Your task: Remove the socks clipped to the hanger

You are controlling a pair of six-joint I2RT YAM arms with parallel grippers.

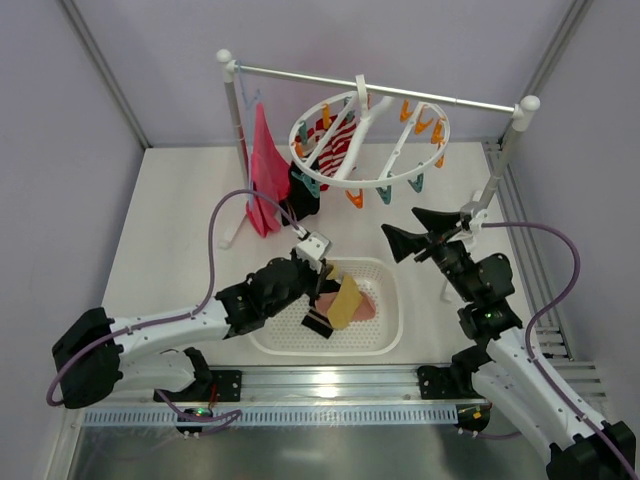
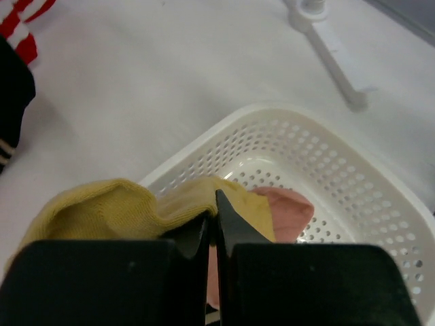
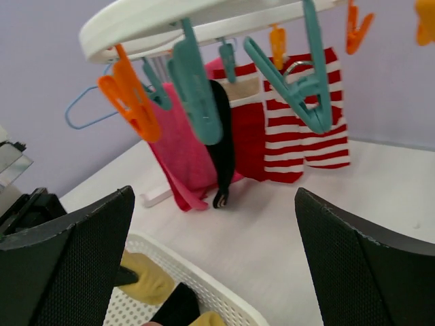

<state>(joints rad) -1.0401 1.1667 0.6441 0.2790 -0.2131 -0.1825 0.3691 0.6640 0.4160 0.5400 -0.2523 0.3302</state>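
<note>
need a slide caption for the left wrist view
Left gripper shut on a mustard yellow sock above the white perforated basket, where a pale pink sock lies

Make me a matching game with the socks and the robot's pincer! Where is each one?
1. yellow sock
2. striped sock
3. pink sock
4. right pincer

A. hanging from the hanger
B. wide open, holding nothing
C. lying in the basket
D. pinched by the left pincer

Pairs: 1-D, 2-A, 3-C, 4-B
</note>
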